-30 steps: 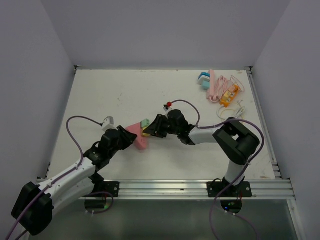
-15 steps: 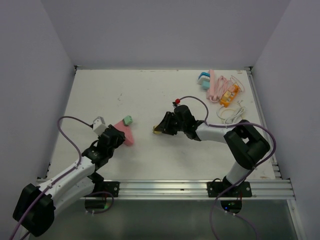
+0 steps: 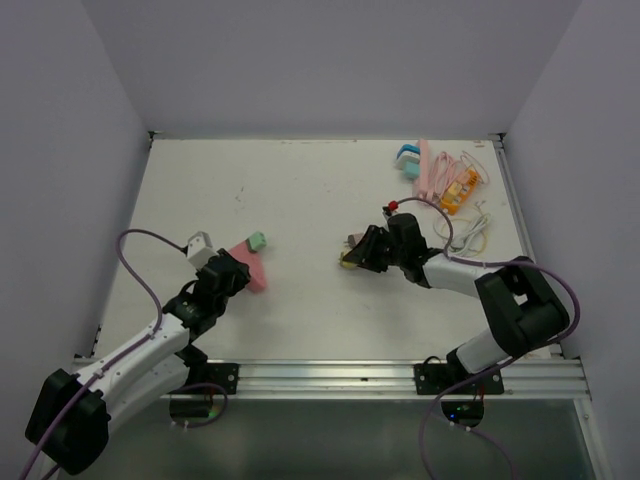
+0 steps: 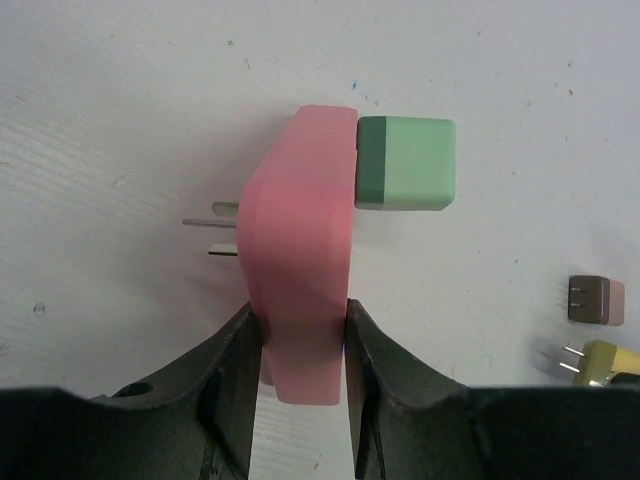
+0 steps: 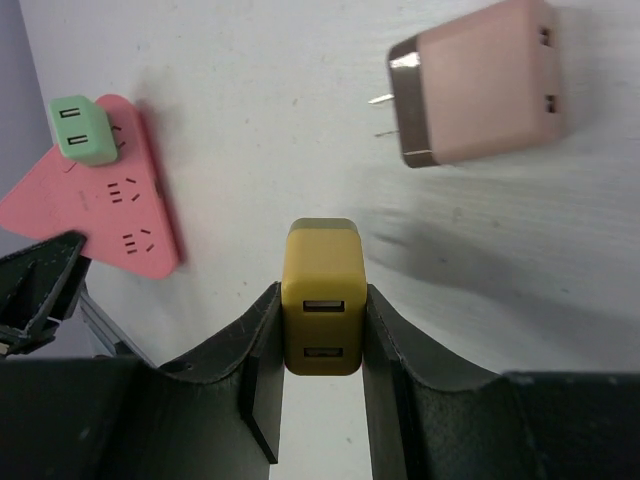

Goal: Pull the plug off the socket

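A pink triangular socket block (image 3: 250, 266) lies left of centre with a green plug (image 3: 257, 240) still seated in it. My left gripper (image 3: 233, 272) is shut on the block's near end; in the left wrist view the block (image 4: 300, 240) sits between my fingers (image 4: 228, 370), with the green plug (image 4: 405, 162) on its right side and three bare prongs on its left. My right gripper (image 3: 352, 260) is shut on a yellow USB plug (image 5: 322, 290), well apart from the block (image 5: 105, 215). The green plug (image 5: 80, 130) shows there too.
A loose pale-pink adapter (image 5: 475, 85) lies just beyond the yellow plug, also in the top view (image 3: 353, 240). A heap of pink cable, blue and orange adapters (image 3: 445, 178) and a white cable (image 3: 465, 232) sit at the back right.
The yellow plug has come out of the pink block. My right gripper carried it to the right; my left gripper drew the block left, then held still.
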Motion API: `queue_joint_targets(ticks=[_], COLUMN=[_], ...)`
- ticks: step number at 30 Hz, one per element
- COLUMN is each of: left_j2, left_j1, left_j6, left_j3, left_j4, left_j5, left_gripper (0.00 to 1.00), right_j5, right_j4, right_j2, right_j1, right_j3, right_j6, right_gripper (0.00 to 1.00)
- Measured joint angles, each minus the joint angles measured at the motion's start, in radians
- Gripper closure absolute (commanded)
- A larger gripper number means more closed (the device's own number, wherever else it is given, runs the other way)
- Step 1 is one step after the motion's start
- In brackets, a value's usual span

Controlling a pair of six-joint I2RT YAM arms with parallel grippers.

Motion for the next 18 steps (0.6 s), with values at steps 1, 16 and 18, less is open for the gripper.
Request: queue_joint_targets(ticks=[1, 16, 18], left_j2=[0.0, -0.008, -0.002], left_j1=[0.0, 0.0, 0.0], left_j6=[0.007, 0.115, 0.124], left_j3=[-0.001, -0.046, -0.047], left_j4=[0.003, 0.124, 0.137], left_j5=[0.003, 0.117, 0.135], left_gripper=[1.0, 1.0, 1.0], right_j5=[-0.008, -0.225, -0.248], right_j4=[0.002, 0.142, 0.179], right_j2=[-0.011, 0.127, 0.166], right_j1=[-0.02, -0.237, -0.24], right_j3=[-0.021, -0.056, -0.038], right_j6=[-0.006, -0.045, -0.042], right_gripper=[1.0, 0.87, 0.75])
